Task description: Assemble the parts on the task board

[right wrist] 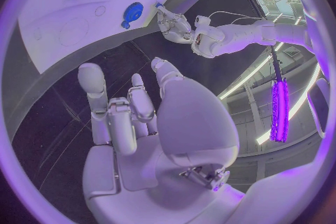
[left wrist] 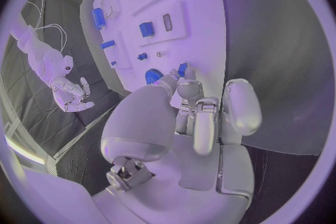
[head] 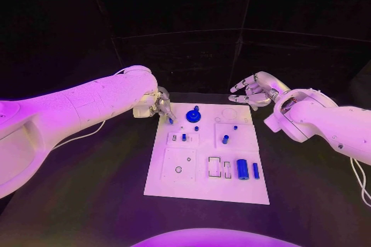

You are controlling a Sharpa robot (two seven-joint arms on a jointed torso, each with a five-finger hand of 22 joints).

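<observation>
The white task board lies in the middle of the black table. My left hand hovers over the board's far left corner and pinches a small blue part between thumb and fingertip; the left wrist view shows that part at the fingertips. Just right of it a round blue gear sits on the board. My right hand hangs past the board's far right corner, fingers apart and empty. A large blue cylinder and a thinner blue pin lie near the front right.
Small blue pegs stand mid-board among rectangular recesses. A white cable trails off my right arm at the table's right side. Black tabletop flanks the board on both sides.
</observation>
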